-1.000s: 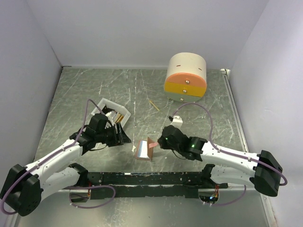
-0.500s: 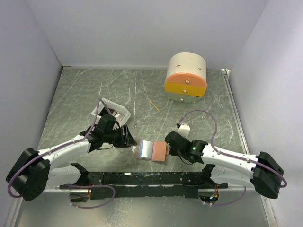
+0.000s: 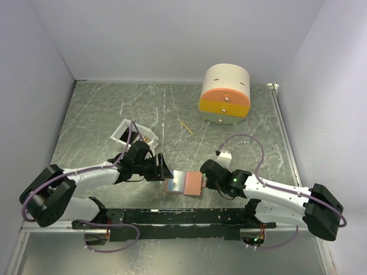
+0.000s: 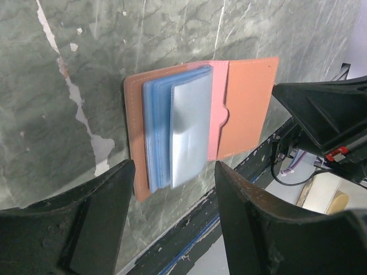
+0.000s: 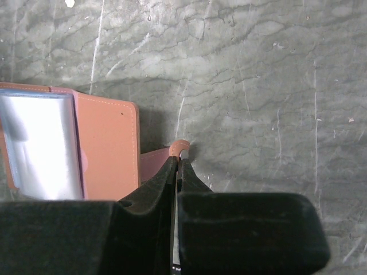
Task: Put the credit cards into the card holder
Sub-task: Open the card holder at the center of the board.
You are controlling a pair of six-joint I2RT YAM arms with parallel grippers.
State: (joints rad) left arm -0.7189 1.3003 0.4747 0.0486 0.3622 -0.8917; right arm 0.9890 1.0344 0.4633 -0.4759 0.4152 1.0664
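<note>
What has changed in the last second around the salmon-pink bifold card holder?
The salmon-pink bifold card holder, half-folded before, now lies spread open. The right gripper, shut on its small tab, pulled that side rightward. The open left gripper moved from the white plastic tray to the holder's left edge. Tray, round drawer box and thin wooden stick stayed put.

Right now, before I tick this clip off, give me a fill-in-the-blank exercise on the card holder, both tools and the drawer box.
1. The card holder is ____, not folded shut, with its clear sleeves facing up.
2. The right tool is ____ on the holder's small tab.
3. The left tool, its jaws apart by the holder, holds ____.
4. The round drawer box has an orange drawer above a ____ one.

Missing words: open; shut; nothing; yellow
</note>
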